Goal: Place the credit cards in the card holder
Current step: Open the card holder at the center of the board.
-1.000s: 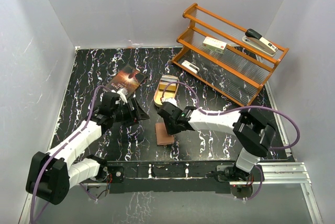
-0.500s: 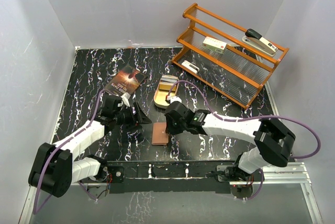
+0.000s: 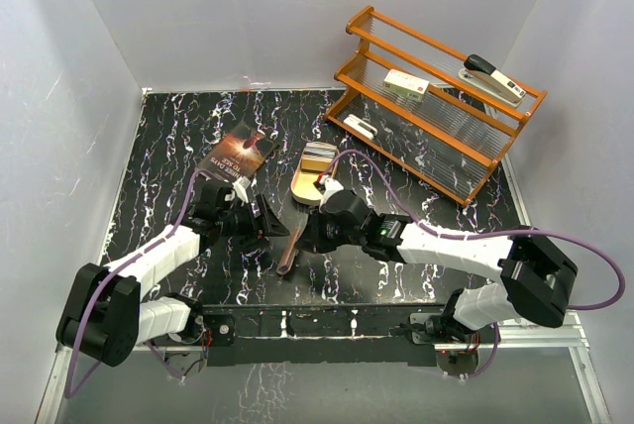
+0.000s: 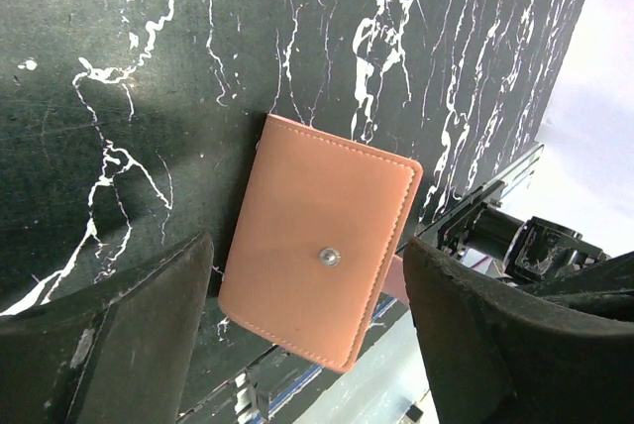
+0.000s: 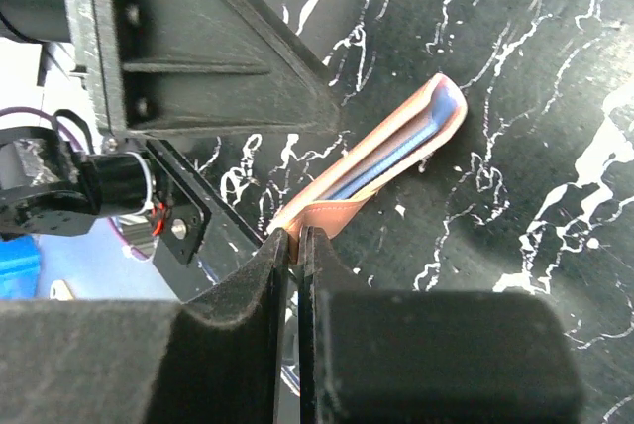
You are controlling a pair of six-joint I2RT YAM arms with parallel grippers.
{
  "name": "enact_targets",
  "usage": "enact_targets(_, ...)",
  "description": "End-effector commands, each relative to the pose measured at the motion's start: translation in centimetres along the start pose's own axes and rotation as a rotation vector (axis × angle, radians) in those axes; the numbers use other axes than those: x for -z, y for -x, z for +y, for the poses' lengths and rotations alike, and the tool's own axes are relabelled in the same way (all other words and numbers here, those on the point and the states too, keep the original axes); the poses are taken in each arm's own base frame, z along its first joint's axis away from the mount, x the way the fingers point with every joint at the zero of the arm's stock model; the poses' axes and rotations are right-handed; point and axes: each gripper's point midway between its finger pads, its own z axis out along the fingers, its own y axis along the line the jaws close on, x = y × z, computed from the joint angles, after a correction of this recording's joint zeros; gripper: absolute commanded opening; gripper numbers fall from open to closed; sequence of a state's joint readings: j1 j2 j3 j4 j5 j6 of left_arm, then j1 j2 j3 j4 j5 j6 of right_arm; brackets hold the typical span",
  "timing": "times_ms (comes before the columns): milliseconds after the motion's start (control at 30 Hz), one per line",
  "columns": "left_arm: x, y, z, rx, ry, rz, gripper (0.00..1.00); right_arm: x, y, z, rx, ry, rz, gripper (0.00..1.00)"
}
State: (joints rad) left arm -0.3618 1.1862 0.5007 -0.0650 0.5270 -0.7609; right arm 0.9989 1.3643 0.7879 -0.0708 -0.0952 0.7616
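Observation:
The card holder, a reddish-brown leather wallet, hangs tilted from my right gripper just above the black marbled table. My right gripper is shut on its snap tab. In the right wrist view the card holder shows edge-on with a bluish card inside. My left gripper is open just left of it. In the left wrist view the wallet's outer face with its metal stud lies between my open fingers. More credit cards lie in the tan tin.
A dark paperback book lies behind my left gripper. An orange wooden rack at the back right holds a stapler, a white oblong box and a small white item. White walls enclose the table.
My right gripper has moved left and lifted the card holder from lying flat up off the table. My left gripper has barely moved.

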Motion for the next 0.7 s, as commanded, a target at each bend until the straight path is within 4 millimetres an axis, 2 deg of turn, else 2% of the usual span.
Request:
enact_targets(0,0.6,0.3,-1.6,-0.022,-0.049,0.012,0.76,0.4,2.2,2.8,-0.004,0.125,-0.077,0.00)
enact_targets(133,0.6,0.4,-1.7,-0.024,-0.059,0.011,0.77,0.4,3.0,3.1,-0.009,0.145,-0.101,0.01)
enact_targets(267,0.4,0.5,-1.6,-0.024,-0.049,0.012,0.75,-0.1,2.8,1.8,-0.007,0.079,-0.070,0.01)
enact_targets(500,0.0,0.1,0.0,-0.019,0.019,0.031,0.71,0.6,1.3,-2.8,-0.010,-0.092,-0.056,0.01)
enact_targets(667,-0.1,0.1,0.0,-0.021,0.016,0.039,0.68,1.4,0.6,-5.3,-0.023,-0.170,-0.056,0.02)
